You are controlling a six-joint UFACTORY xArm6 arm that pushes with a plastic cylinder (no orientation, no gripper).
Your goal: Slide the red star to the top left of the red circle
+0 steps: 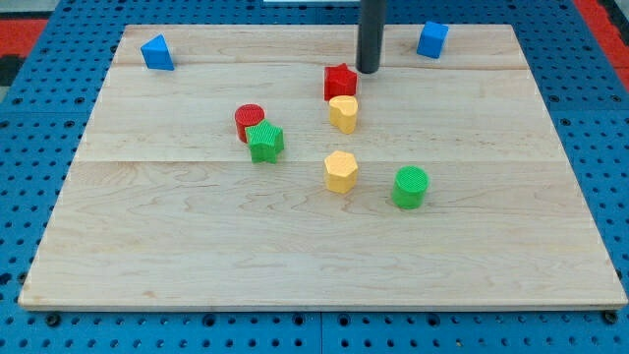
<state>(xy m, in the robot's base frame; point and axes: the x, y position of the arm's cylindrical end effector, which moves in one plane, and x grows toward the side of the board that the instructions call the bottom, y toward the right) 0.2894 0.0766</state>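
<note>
Inspection of the pale wooden desk (197, 275) finds eight small plastic blocks on it. No hand is fitted; the arm ends in a dark straight rod, and my tip (368, 71) sits just to the view's right of the red star-shaped block (340, 81), close enough that contact cannot be ruled out. That red star lies in the upper middle of the desk, with a yellow heart-shaped block (343, 113) directly below it, touching or nearly so. The red circular block (249, 121) lies to the view's lower left of the star, apart from it, with a green star-shaped block (264, 142) pressed against its lower right side. Further down sit a yellow hexagonal block (340, 171) and a green circular block (410, 187). A blue triangular block (156, 52) occupies the top left corner; a blue cube-like block (431, 39) the top right.
</note>
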